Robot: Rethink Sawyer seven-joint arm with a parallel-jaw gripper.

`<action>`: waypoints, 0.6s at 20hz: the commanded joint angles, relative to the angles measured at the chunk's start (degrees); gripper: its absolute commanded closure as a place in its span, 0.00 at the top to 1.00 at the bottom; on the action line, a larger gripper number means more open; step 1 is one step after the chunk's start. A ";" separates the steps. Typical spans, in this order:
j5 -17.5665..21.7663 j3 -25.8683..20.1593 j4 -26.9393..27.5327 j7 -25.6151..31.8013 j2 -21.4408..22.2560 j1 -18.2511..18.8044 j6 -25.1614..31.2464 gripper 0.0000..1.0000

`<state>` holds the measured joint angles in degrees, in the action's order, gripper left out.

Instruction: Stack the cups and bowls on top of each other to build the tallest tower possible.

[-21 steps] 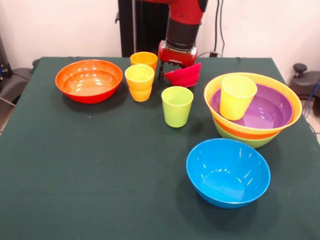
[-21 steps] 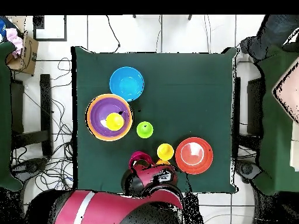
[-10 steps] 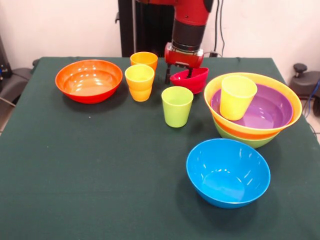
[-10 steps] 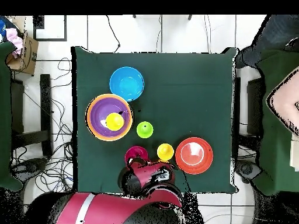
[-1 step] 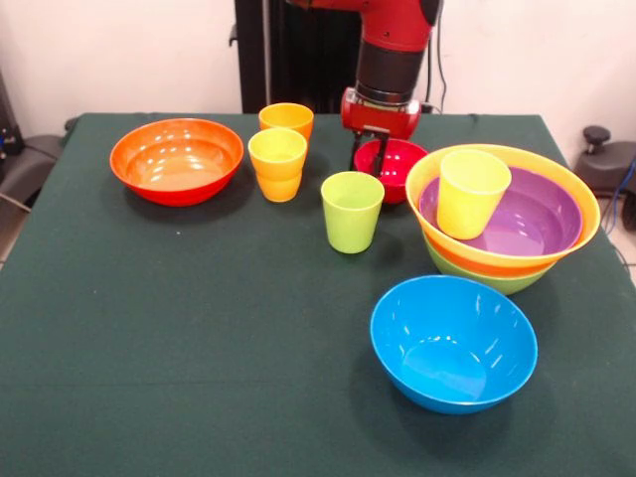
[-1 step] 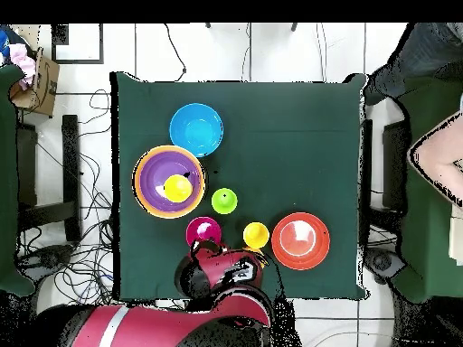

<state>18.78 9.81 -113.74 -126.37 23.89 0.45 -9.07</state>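
My gripper (image 5: 366, 149) is partly open, its fingers astride the left rim of the small magenta-red bowl (image 5: 395, 164), which is level and low, just left of the tower. The tower (image 5: 502, 260) is a lime green bowl, an orange bowl (image 5: 429, 177) and a purple bowl (image 5: 532, 221) nested together, with a yellow cup (image 5: 469, 192) inside. A lime green cup (image 5: 352, 211) stands in front of the small bowl. A yellow cup (image 5: 278, 164) sits in an orange one, and another orange cup (image 5: 286, 118) stands behind. From overhead the small bowl (image 6: 201, 231) lies beside the tower (image 6: 145, 194).
A red-orange bowl (image 5: 177, 159) sits at the left and a blue bowl (image 5: 453, 343) sits near the front right. Overhead, a person's arm (image 6: 436, 154) shows past the table's right edge, and a cardboard box (image 6: 36, 81) lies at the top left.
The gripper has pushed the small magenta-red bowl to the right toward the tower. The bowl was tilted and now sits level.
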 commanded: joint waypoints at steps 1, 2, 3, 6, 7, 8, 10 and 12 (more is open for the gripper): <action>-3.82 -4.76 2.94 -8.56 -1.38 -1.94 -3.18 0.00; -3.89 -4.73 2.92 -8.41 -1.40 -1.93 -3.14 0.00; -4.16 -4.36 2.97 -8.40 -1.59 -2.27 -3.22 0.00; -4.15 -4.02 3.16 -8.00 -1.78 -2.46 -3.00 0.00; -4.34 -3.72 3.14 -8.06 -1.88 -2.74 -3.08 0.00; -4.27 -3.72 3.13 -8.02 -1.91 -2.71 -3.09 0.00; -4.49 -3.22 3.08 -8.21 -2.11 -3.15 -3.39 0.00; -3.96 -3.33 2.53 -7.90 -1.11 -2.62 -2.63 0.00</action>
<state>18.08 10.71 -113.76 -126.37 25.00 -1.49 -10.27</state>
